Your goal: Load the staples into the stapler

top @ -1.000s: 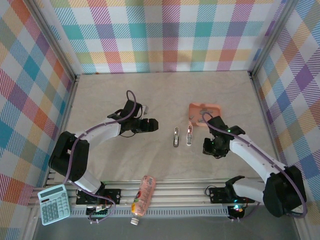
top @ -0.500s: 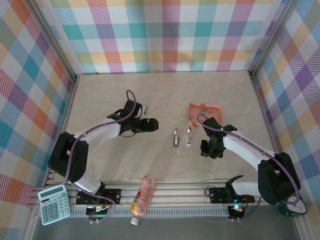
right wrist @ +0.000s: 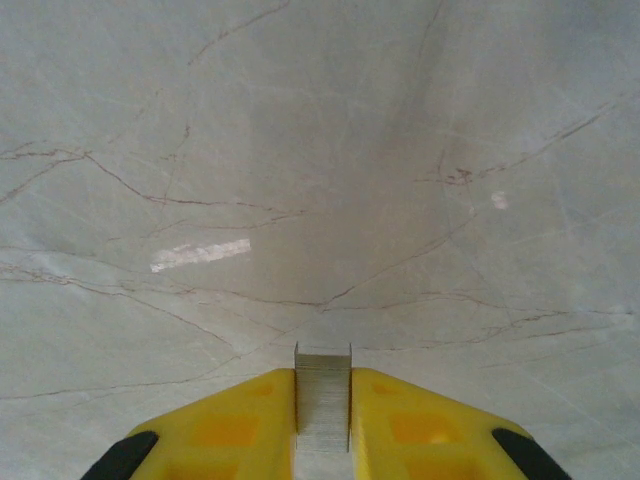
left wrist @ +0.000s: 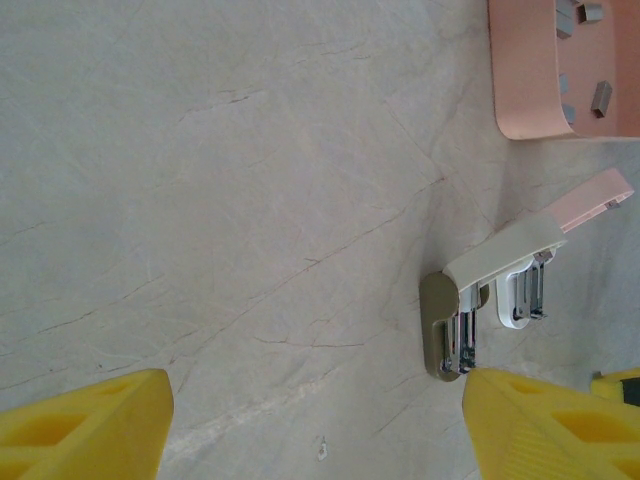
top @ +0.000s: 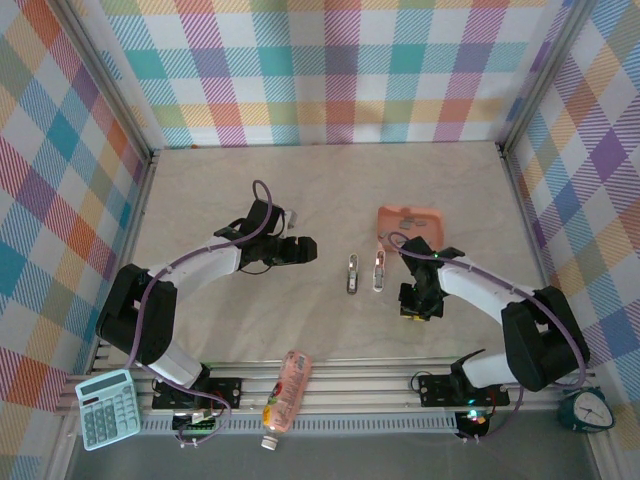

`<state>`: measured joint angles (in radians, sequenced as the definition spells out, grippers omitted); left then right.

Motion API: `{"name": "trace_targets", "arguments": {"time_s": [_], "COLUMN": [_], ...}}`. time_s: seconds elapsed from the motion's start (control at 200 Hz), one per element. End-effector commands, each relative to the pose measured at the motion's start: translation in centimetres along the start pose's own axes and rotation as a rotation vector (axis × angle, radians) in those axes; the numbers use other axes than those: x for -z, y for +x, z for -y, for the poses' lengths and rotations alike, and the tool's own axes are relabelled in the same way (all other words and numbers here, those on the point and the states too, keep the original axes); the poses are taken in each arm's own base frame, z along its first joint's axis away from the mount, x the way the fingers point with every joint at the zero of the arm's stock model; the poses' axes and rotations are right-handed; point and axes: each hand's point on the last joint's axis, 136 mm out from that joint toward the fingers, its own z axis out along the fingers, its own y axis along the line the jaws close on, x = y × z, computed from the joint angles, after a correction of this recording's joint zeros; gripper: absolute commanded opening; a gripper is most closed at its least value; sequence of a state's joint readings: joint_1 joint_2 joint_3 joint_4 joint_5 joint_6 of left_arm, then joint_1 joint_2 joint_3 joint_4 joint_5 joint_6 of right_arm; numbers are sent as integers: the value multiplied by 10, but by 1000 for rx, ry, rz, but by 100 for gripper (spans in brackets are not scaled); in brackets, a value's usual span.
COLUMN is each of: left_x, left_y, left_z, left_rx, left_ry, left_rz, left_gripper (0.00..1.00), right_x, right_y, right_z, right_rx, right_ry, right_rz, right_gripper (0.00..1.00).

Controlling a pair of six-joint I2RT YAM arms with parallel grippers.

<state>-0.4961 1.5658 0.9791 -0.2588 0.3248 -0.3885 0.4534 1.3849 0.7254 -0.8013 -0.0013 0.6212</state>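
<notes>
Since the earlier frame the right tool (top: 411, 308) has moved down, closer to the tabletop, while the left tool (top: 305, 250) has kept its place. The right tool is closed on one staple strip (right wrist: 322, 398), which stands between the yellow fingers (right wrist: 230, 415) above bare tabletop (right wrist: 300, 150). From this tool the pink-topped stapler (top: 379, 271) lies near, to the left and a little higher in the frame, and the beige-topped stapler (top: 353, 275) is just beyond it. Both have their long axis up and down the frame. The right arm is clearly the nearer one, and I judge that the strip must be turned along that axis before it can go in. The left tool is open and holds nothing. Its wrist view gives what the top view does not: both lids are raised, a metal channel (left wrist: 458, 345) is exposed, and more strips (left wrist: 600, 97) lie in the pink tray (left wrist: 525, 90) at the upper right.
</notes>
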Motion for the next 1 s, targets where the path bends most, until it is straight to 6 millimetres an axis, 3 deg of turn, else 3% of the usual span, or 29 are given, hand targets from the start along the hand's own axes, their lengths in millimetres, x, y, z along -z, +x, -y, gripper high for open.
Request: {"name": "trace_targets", "arguments": {"time_s": [0.0,0.215,0.42,0.725,0.995], "left_x": [1,1,1,-1,-2], "left_y": [-3,-3,-2,0,0], "left_z": [10,10,11,11,12], "left_rx": [-14,-16,-15,-12,-13], "left_ry": [24,22,26,27,30], "left_rz": [1,1,-2,-10,-11], "left_gripper": [76,76,76,76,76], "right_x": [-4,-6,-5,30,18], "right_y": [6,10,13,9,1], "right_z": [1,3,3,3,-5], "right_rx": [-5,-6,-3,16,14], "right_ry": [9,18,25,27,-19], "right_rz": [-24,-48,-71,-46,-82], "right_gripper": [20,21,29,34,33]}}
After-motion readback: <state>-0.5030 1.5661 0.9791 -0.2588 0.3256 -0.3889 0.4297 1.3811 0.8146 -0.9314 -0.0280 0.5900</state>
